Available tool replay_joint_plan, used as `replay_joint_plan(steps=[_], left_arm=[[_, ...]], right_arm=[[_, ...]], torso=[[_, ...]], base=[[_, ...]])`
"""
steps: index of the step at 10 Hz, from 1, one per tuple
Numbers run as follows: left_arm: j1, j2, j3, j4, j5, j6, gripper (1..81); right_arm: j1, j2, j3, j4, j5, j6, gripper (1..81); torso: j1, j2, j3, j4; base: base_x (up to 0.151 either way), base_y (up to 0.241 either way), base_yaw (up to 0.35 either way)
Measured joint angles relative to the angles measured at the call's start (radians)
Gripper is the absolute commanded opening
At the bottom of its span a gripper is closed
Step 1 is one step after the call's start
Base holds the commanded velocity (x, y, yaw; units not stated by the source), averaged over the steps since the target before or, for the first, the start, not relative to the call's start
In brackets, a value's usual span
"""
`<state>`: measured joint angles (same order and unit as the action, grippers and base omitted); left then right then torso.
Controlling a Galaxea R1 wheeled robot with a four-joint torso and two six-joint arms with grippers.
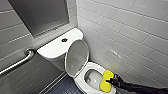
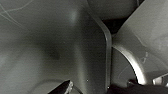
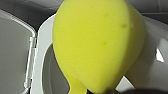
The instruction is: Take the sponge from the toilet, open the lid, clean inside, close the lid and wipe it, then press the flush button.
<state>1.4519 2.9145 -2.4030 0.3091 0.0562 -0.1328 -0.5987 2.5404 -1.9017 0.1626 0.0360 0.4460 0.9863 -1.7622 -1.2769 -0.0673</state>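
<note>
The sponge (image 1: 106, 80) is plain bright yellow with a few faint darker specks. The toilet (image 1: 93, 65) is glossy white. Its lid (image 1: 77, 58) is white too, shaded pale grey on its inner face. The button (image 1: 64, 40) is dark, ringed by the white tank cover (image 1: 53, 47). The right gripper (image 1: 110, 81) and its arm are black. The wall tiles (image 1: 130, 30) are off-white in a brick pattern with grey joints. The floor (image 1: 63, 88) is dark blue-grey in small tiles. The rail (image 1: 15, 64) is silver-grey.

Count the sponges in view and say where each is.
1. The sponge is in the right gripper, at the rim of the toilet. Another could hide behind the raised lid.
</note>
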Motion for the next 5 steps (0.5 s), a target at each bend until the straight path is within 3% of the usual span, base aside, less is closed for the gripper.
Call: replay_joint_plan(steps=[3,5], left_arm=[[0.000,0.000,0.000,0.000,-0.001,0.000,81.1],[0.000,0.000,0.000,0.000,-0.001,0.001,81.1]], right_arm=[[-0.048,-0.114,0.114,0.003,0.026,0.003,1.0],[-0.115,-0.140,0.147,0.008,0.104,0.004,1.0]], torso=[[0.000,0.000,0.000,0.000],[0.000,0.000,0.000,0.000]], base=[[0.000,0.000,0.000],[0.000,0.000,0.000]])
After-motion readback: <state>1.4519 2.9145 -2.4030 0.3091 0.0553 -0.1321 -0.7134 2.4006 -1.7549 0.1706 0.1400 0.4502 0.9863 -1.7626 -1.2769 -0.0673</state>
